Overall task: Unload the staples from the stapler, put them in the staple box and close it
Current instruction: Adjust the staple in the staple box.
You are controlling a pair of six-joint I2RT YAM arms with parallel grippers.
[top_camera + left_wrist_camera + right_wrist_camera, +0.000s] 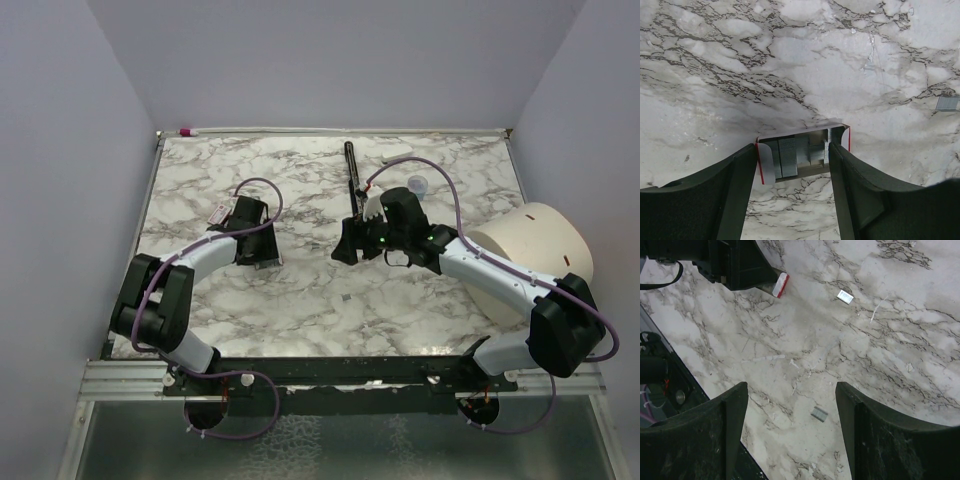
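The stapler [351,178] is a thin black bar lying at the back middle of the marble table, just beyond my right gripper. My left gripper [262,248] [792,147] is part open over a small open white box with red edges [795,155] that holds several strips of staples. A loose staple strip [946,103] lies on the table to its right. My right gripper [346,245] [790,390] is open and empty, hovering over a short staple strip [819,414]. A second strip [845,296] lies farther off. The box's end [781,285] shows at the left gripper's tip.
A large white roll [530,250] stands at the right edge beside my right arm. A small clear cap [418,185] and a white object [395,152] lie near the stapler. A pink-tipped pen [190,131] lies at the back left corner. Walls close in three sides.
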